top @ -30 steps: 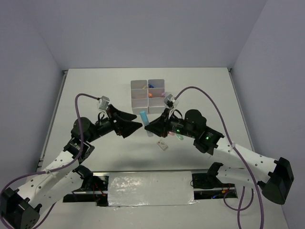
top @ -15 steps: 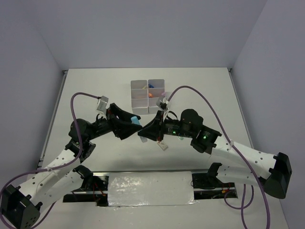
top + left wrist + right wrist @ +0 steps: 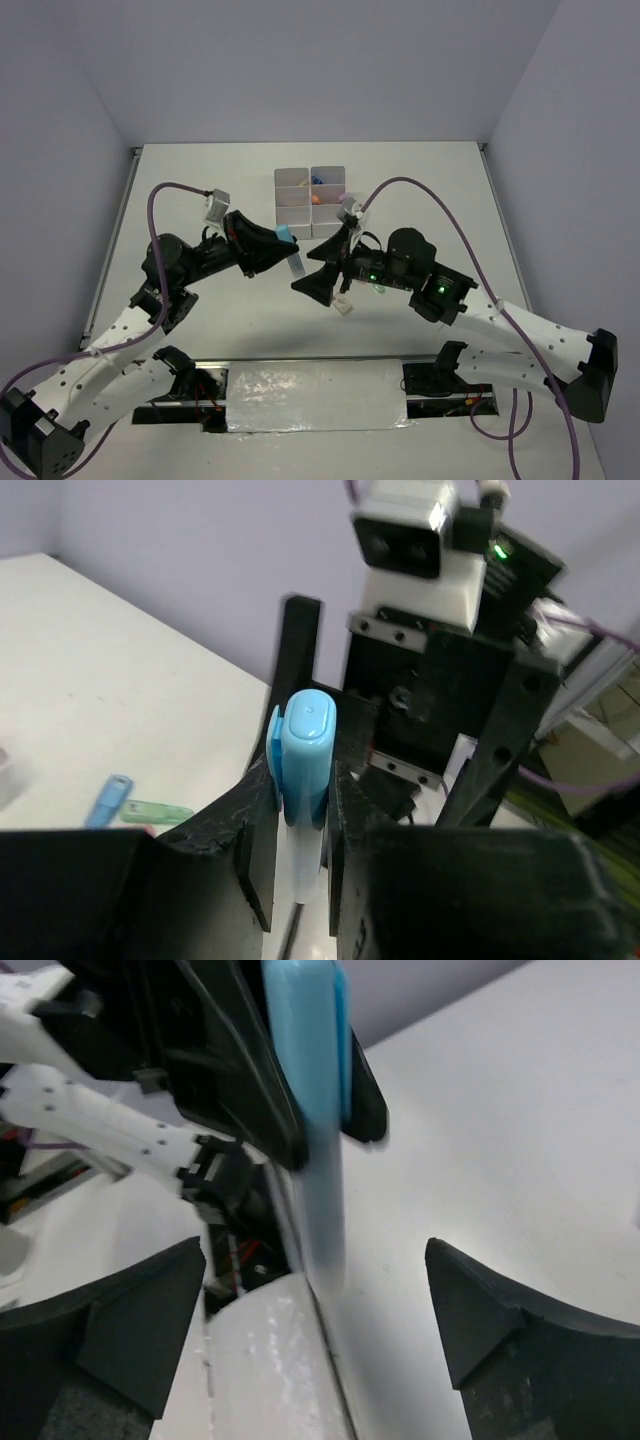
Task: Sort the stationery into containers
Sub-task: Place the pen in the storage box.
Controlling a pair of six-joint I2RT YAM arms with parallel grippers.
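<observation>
moved: the blue marker (image 3: 291, 252) has changed hands. A second ago the right end effector (image 3: 310, 272) had it, now the left end effector (image 3: 287, 247) does, and the right one has sprung open.
left end effector: clamped on the marker's blue cap end, one finger on each side. The pale barrel hangs down out of the grip, clear of the table (image 3: 200, 190).
right end effector: fingers spread wide with nothing pinched. The marker is just in front of it, and I can't tell if they touch.
containers (image 3: 310, 188): white six-cell block out beyond both end effectors, well apart from them, with a few colourful bits in the right-hand cells.
loose bits: a small pale piece (image 3: 343, 305) and a green piece (image 3: 378, 290) lie on the table just beside the right end effector.
</observation>
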